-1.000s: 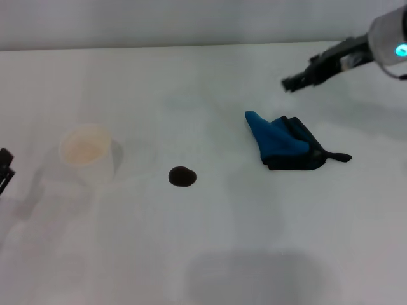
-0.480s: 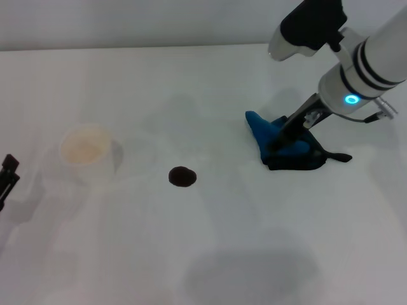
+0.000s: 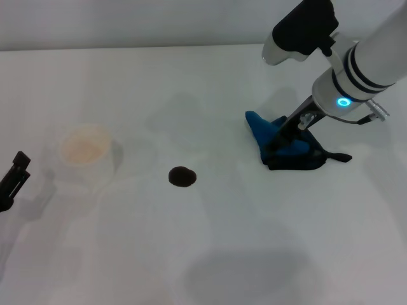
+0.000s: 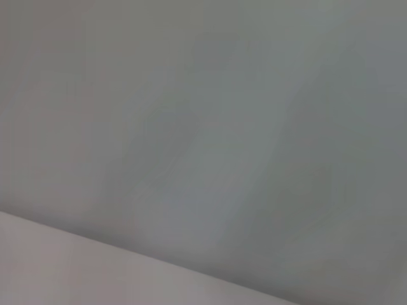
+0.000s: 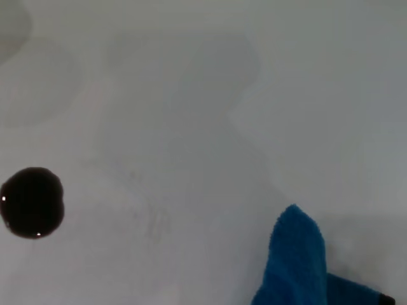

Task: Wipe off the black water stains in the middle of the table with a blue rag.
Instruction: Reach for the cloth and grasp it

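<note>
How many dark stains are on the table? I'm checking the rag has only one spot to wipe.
1. The black water stain lies mid-table, between the paper cup and the blue rag.

Bright-blue rag [image 3: 284, 145] with dark edging, brown-black stain [image 3: 182, 176], white table [image 3: 191, 254], white cup [image 3: 88, 151]

The wide white tabletop [image 3: 210, 254] looks matt and smooth, taking only soft shadows and no sharp reflections. The soft bright-blue cloth rag with dark edging [image 3: 287, 147] has a fuzzy, non-shiny weave and lies in rumpled folds. The small round brown-black water stain [image 3: 182, 176] looks wet and glossy; in the right wrist view [image 5: 32, 202] tiny bright glints sit on its surface. The pale white paper cup [image 3: 88, 155] has a dull, matt wall. The right arm's white casing [image 3: 372, 57] appears smooth, hard plastic with black bands, and its black right gripper [image 3: 283, 140] looks matt.
</note>
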`<action>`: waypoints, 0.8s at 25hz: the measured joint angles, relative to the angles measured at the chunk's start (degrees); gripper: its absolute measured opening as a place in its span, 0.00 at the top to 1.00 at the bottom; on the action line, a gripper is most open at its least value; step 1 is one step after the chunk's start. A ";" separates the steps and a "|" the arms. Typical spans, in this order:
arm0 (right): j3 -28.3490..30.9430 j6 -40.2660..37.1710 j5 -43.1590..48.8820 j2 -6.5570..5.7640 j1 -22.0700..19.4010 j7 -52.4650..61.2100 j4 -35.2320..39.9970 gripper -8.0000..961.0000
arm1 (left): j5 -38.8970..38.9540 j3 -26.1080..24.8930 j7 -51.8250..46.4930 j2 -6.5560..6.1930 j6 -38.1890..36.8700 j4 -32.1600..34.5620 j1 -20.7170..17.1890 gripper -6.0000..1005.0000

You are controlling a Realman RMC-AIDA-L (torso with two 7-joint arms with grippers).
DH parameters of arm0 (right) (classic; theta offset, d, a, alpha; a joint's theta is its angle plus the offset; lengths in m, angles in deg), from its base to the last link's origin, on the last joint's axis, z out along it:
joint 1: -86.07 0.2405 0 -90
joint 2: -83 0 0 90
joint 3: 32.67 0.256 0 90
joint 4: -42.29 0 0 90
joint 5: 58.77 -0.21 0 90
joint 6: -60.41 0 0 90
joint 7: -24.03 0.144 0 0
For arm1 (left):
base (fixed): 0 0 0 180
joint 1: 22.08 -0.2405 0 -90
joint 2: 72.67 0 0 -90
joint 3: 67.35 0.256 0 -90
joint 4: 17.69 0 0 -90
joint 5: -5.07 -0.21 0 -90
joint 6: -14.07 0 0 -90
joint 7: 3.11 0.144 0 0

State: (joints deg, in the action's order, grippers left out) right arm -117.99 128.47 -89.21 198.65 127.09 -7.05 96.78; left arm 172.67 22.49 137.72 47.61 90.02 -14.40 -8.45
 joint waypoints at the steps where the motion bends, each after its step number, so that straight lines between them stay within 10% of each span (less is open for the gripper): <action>1: -0.02 -0.33 0.00 -0.02 0.33 -0.03 -0.75 0.13 | 0.00 0.00 -0.05 0.00 0.00 0.02 0.02 0.12; 6: -0.06 -1.80 -0.04 0.02 0.96 -0.17 -1.93 0.13 | 0.03 -0.07 -0.07 -0.15 0.07 0.06 0.06 0.12; 20: -0.13 -2.86 0.14 -0.02 4.80 0.73 -7.81 0.69 | 0.10 -0.46 -0.12 -0.40 1.44 0.10 -0.06 0.12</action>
State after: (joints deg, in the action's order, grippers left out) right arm -118.12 125.62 -89.07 198.63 131.89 -6.32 88.97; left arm 172.77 22.03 137.59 47.21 91.46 -14.30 -8.51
